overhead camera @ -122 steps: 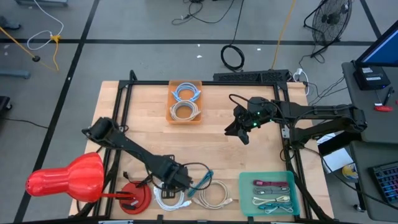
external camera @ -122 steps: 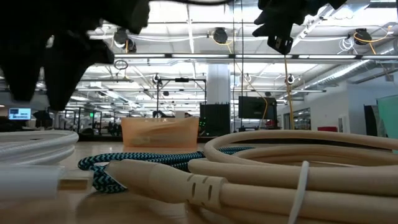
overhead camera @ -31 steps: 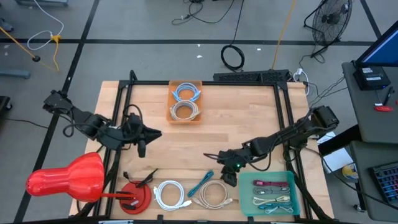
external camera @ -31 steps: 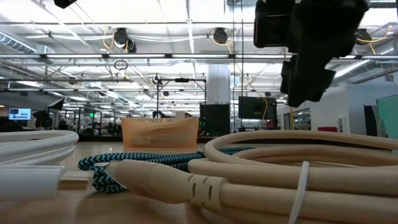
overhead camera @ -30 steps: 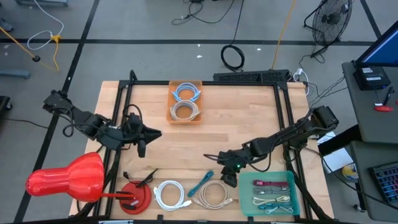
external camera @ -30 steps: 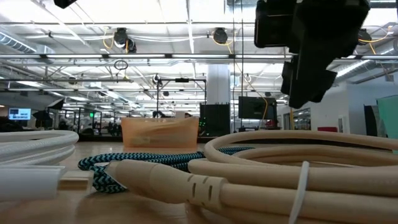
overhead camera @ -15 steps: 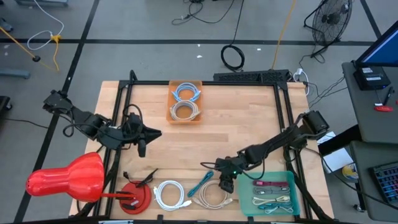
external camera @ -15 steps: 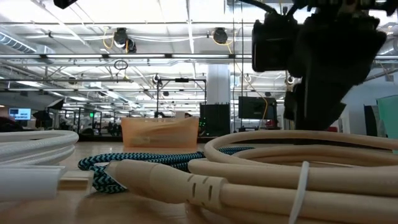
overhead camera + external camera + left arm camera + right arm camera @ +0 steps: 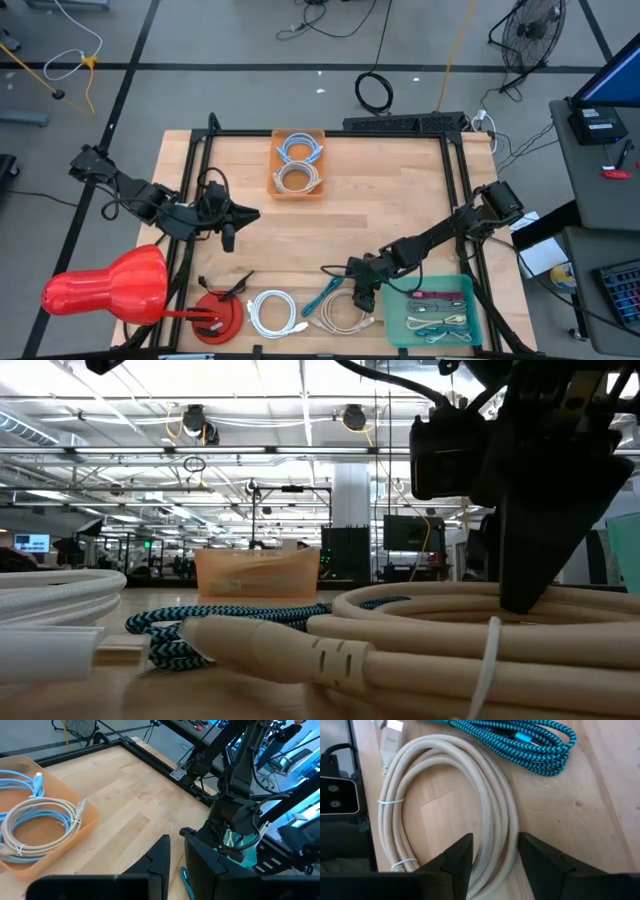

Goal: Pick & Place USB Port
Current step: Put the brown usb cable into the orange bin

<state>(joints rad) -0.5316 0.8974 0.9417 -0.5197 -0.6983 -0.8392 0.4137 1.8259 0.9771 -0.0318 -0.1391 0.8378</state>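
A beige coiled USB cable (image 9: 340,315) lies flat near the table's front edge, between a teal braided cable (image 9: 325,293) and a teal tray (image 9: 435,310). My right gripper (image 9: 360,297) is low over the coil and open. In the right wrist view its fingers stand astride one side of the coil (image 9: 492,805), one inside the loop and one outside. A white coiled cable (image 9: 275,312) lies farther left. My left gripper (image 9: 238,215) hovers at the table's left, holding nothing, its fingers (image 9: 162,855) only narrowly apart. My right gripper comes at the beige coil from above, slanting down from the table's right. Its fingers lie across the bundle of strands (image 9: 495,832) on one side of the loop. In the low view a fingertip (image 9: 520,595) meets the coil's top strand (image 9: 440,598). The coil rests on the table.
An orange bin (image 9: 298,162) with two coiled cables stands at the far middle. The teal tray holds several short cables. A red lamp-like object (image 9: 110,285) and a red disc (image 9: 215,318) sit at the near left. A black frame (image 9: 200,150) borders the table.
My right gripper has sunk and moved toward the table's near left, from above the bare wood down onto the beige coil. In the low view the coil's top strands and plug end have shifted slightly.
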